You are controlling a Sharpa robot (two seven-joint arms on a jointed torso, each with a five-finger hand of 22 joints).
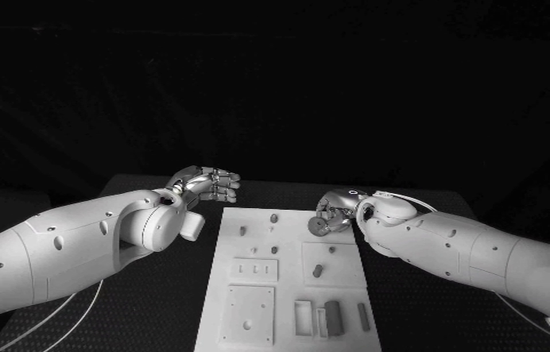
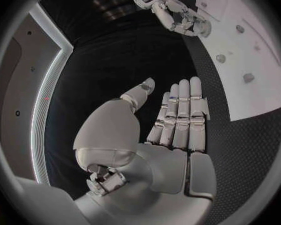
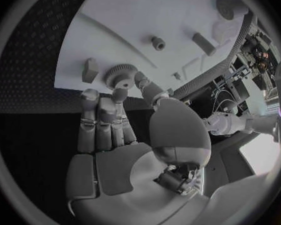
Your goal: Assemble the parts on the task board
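Small grey toothed gear (image 3: pixel 120 76) between right hand's open fingertips, on far right of white task board (image 1: pixel 287 304); left hand (image 1: pixel 207 185) flat, fingers together, holding nothing.

Black table (image 1: pixel 160 304), dark backdrop behind, lit wall strip (image 2: pixel 50 85)

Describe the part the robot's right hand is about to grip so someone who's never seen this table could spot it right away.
Find the white task board in the middle of the black table, then its far right corner, where the right hand reaches in. The gear sits at its fingertips: round and toothed, unlike the small plain pegs nearby.
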